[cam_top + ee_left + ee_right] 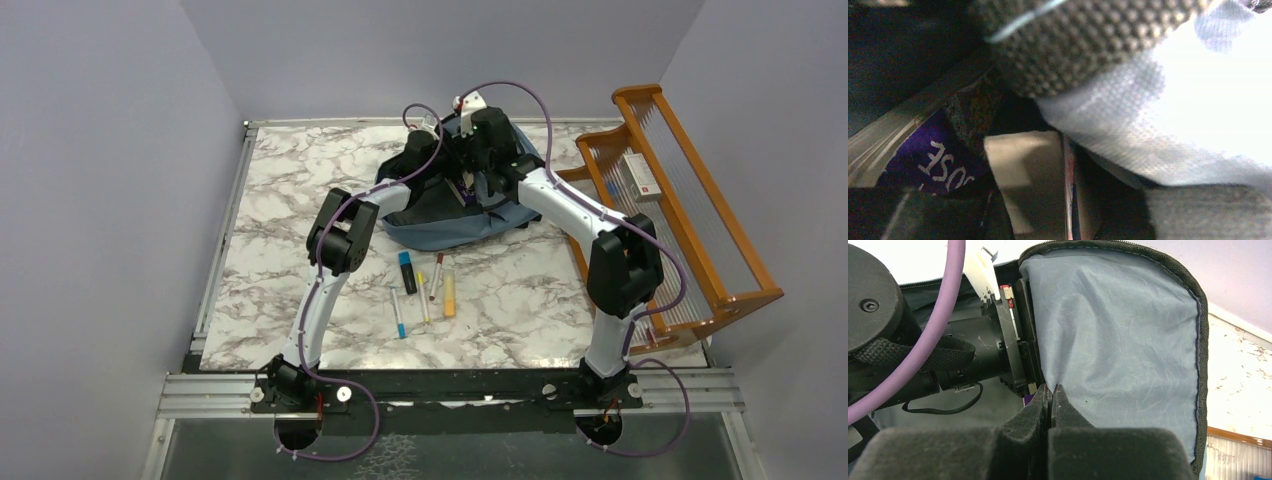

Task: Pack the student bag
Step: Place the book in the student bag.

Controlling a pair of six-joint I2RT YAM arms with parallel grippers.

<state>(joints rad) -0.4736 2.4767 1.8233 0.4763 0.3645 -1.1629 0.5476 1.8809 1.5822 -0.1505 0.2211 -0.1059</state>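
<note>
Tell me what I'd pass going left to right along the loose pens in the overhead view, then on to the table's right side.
Light-blue pen → black marker with teal end → yellow pen → dark red pen → orange highlighter → orange wooden rack.

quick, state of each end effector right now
Left end effector: inside the student bag, partly open.
Right end effector: closed on the student bag's flap.

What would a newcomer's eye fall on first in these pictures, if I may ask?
Both arms meet over the blue bag at the far middle of the table, the right gripper pinching its raised flap. Loose pens lie nearer the bases, and an orange rack stands at the right.
</note>
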